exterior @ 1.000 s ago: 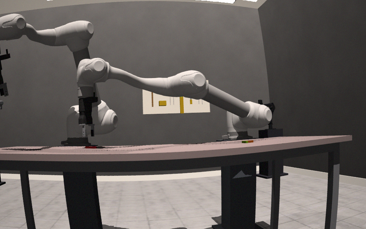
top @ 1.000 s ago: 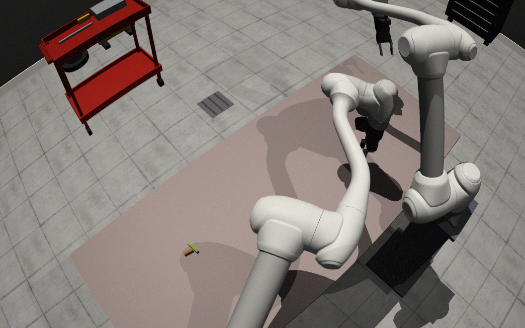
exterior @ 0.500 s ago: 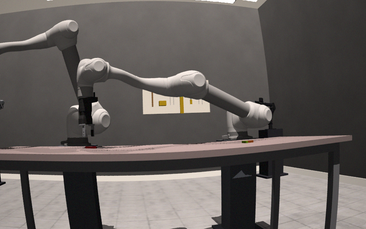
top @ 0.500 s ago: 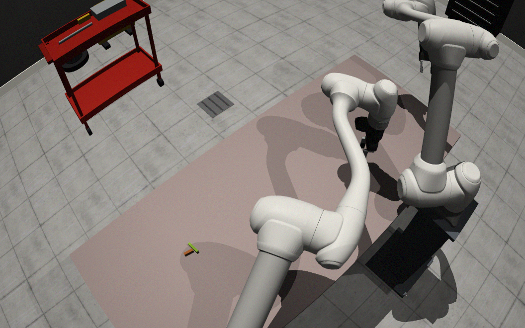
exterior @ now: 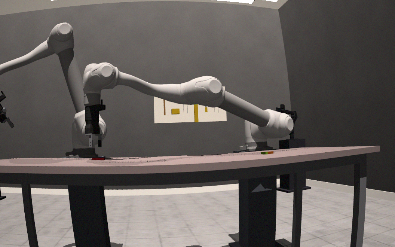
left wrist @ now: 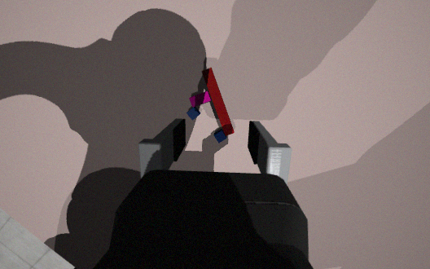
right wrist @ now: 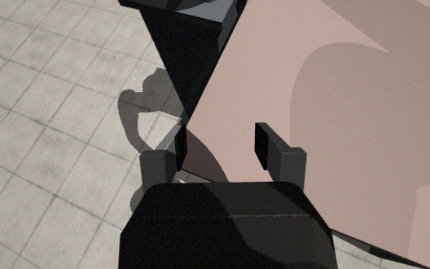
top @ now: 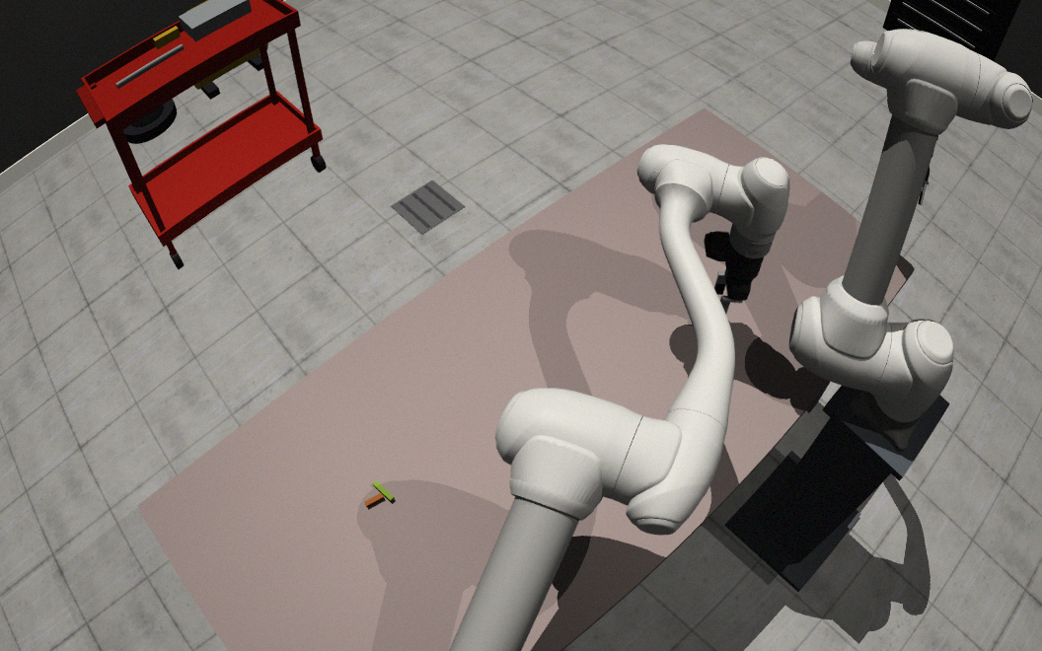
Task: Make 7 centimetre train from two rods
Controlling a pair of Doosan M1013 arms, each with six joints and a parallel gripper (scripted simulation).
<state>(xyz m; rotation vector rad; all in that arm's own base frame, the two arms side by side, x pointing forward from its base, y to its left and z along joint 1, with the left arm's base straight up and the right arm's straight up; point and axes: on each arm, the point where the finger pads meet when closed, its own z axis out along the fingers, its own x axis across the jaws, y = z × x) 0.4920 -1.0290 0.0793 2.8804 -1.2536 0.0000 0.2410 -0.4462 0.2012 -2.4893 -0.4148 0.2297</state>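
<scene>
My left gripper is open and empty, pointing down above a group of rods. There a red rod lies flat. A magenta rod lies crosswise, its end at or near the red rod's side. One blue rod lies beside the magenta rod; another blue rod lies by the red rod's near end. Far away, a lime rod and an orange rod lie close together at an angle. My right gripper is open and empty, raised and tilted.
The pink table carries all the rods. The left arm reaches along it; the right arm stands at its edge beside the left gripper. A red cart stands on the floor apart from the table.
</scene>
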